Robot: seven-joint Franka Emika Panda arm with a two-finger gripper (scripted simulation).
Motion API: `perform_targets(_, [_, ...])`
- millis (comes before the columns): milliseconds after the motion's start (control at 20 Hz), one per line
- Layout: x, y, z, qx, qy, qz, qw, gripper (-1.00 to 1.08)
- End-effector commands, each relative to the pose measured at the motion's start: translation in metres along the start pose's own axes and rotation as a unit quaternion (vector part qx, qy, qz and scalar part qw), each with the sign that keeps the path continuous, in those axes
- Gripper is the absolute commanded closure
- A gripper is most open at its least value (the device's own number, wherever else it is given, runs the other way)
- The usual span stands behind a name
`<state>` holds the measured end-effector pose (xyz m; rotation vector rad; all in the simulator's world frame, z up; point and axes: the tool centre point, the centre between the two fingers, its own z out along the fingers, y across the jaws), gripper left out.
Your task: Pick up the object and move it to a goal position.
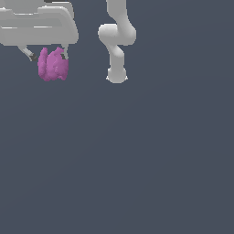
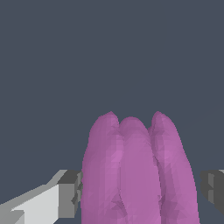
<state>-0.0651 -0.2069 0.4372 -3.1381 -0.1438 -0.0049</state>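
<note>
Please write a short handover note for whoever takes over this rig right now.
Gripper: straddles the pink object. In the wrist view one finger sits against it, while the other shows a gap, so a firm grasp cannot be confirmed.
Object: between the fingers, at the exterior view's upper left.
Done: gripper is at the object.
Left: confirm the grip and carry it to the goal; no goal marker is visible.

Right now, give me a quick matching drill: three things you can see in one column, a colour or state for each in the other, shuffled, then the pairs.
Column 1:
1. object
2. hand
3. fingers

Column 2:
A. white, at the exterior view's top left
B. magenta-pink, with ridged lobes
C. grey pads, one on each side of the object

Pairs: 1-B, 2-A, 3-C
</note>
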Motion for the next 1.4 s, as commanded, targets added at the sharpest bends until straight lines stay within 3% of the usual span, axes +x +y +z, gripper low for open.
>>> perform_targets(0, [-0.004,0.003,-0.009,0.0,-0.001,0.0,1.0,1.08])
perform_targets(1350, [0.013,0.005,-0.044,0.0,-0.001,0.0,1.0,1.08])
